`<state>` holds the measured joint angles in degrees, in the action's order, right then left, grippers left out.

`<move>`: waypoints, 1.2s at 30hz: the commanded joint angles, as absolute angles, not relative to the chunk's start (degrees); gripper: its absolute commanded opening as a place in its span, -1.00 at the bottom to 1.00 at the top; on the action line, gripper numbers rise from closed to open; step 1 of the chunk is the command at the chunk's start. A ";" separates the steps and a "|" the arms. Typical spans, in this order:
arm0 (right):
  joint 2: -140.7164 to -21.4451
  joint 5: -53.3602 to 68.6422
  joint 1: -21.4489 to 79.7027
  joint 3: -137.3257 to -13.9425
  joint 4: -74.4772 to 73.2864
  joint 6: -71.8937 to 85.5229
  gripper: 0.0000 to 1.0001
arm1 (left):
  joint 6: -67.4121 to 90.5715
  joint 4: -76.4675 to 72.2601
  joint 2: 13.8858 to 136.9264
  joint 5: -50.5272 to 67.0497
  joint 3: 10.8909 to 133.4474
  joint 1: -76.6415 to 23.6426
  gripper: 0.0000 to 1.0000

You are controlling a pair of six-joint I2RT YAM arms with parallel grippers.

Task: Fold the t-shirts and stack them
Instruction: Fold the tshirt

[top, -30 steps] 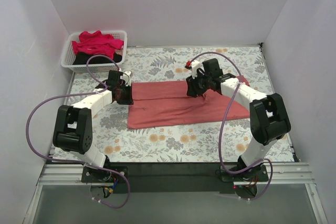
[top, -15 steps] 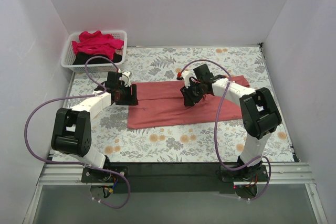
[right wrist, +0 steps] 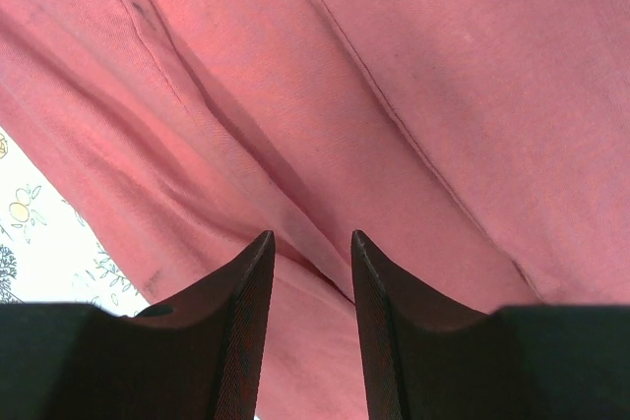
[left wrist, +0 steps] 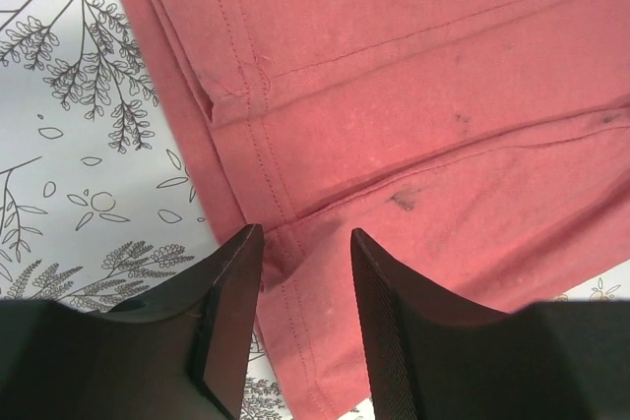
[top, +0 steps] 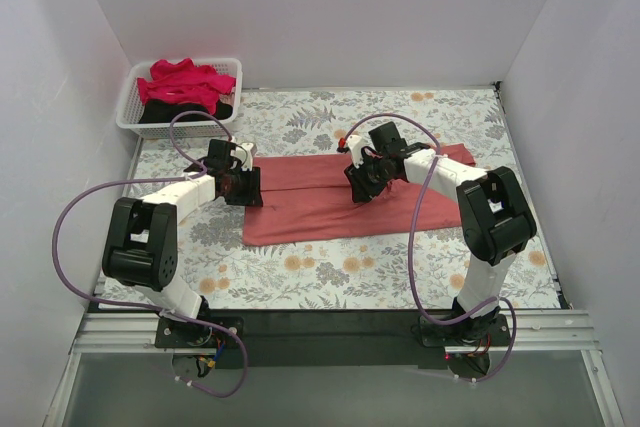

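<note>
Two pairs of jaws, both about half parted and clamping nothing. My left gripper (left wrist: 305, 241) hangs over the double-stitched hem at the left end of the coral-red t-shirt (left wrist: 423, 95), which I judge a good spot to pinch that edge for the next fold. My right gripper (right wrist: 310, 241) hovers above a soft ridge near the shirt's middle. The shirt lies as a long, flat, matte band on the floral tablecloth (top: 300, 272). The crimson-pink t-shirt (top: 182, 80) and black t-shirt (top: 224, 107) sit crumpled in the white slatted basket (top: 128, 119), far left.
</note>
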<state>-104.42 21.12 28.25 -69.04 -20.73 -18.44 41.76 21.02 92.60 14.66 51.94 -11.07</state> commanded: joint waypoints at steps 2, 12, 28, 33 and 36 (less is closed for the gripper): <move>-103.36 21.27 28.39 -70.75 -21.01 -19.42 -0.13 | 40.78 21.53 92.20 15.21 52.73 -11.34 -0.30; -105.03 20.57 29.09 -71.37 -21.36 -20.30 -0.16 | 41.57 21.53 91.06 13.02 52.56 -11.34 -1.00; -109.33 16.53 31.38 -74.27 -21.97 -21.36 -0.35 | 46.41 21.71 88.59 7.38 51.77 -11.34 -1.00; -109.60 15.64 31.46 -75.14 -22.41 -21.88 -0.72 | 46.84 21.88 88.42 6.50 51.68 -11.34 -1.00; -109.42 15.99 31.55 -75.67 -23.02 -22.32 -0.97 | 46.85 21.97 88.42 6.50 51.59 -11.34 -1.00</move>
